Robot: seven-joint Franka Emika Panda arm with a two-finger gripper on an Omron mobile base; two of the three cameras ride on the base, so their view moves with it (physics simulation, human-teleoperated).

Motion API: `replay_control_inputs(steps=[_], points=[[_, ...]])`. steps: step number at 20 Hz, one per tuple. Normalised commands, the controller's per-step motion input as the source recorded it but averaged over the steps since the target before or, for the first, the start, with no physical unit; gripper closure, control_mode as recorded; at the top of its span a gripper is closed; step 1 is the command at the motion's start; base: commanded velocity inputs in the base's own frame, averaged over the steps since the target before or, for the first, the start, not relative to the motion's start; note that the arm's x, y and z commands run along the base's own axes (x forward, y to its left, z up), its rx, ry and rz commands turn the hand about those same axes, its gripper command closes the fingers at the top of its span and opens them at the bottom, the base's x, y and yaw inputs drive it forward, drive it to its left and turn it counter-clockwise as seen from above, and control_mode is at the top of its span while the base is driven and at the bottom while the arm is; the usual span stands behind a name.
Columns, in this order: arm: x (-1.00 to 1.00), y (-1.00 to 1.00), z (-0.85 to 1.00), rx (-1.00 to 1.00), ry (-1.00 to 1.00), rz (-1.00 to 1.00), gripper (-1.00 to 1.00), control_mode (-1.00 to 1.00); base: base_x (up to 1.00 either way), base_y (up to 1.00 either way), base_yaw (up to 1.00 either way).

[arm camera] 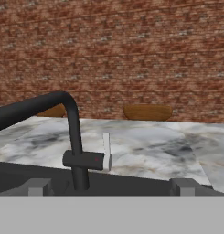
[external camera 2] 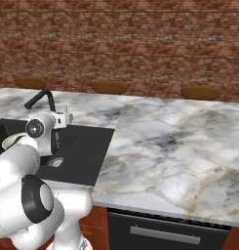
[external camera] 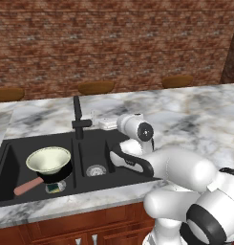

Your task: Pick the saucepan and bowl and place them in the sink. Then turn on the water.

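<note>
Where the grey-veined white marble bench (external camera: 195, 110) runs below the red brick wall (external camera: 113, 43), the large black rectangular double-basin sink (external camera: 8, 158) is set into it. In the left basin sits the small round black saucepan (external camera: 58, 174), its salmon-pink handle pointing toward the front edge. The pale cream round bowl (external camera: 48, 159) with greenish inside rests on top of the saucepan. A round steel drain (external camera: 95, 170) shows in the right basin. The slim black arched faucet (arm camera: 72, 137) stands at the sink's back rim, white lever upright on its side. My pincer (arm camera: 111, 185) faces the faucet base, fingers spread wide, grasping nothing. Three brown wooden stool seats (external camera: 96, 87) line the far edge.
</note>
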Motion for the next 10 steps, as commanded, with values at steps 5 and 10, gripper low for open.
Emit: replay_control_inputs(steps=[5,10], points=[[0.19,0.0,-0.34,0.0,-0.06,0.01,-1.0,-1.0,0.0,0.0,0.0],[0.13,0.05,-0.44,0.0,-0.09,0.0,-1.0,-1.0,0.0,0.0,0.0]])
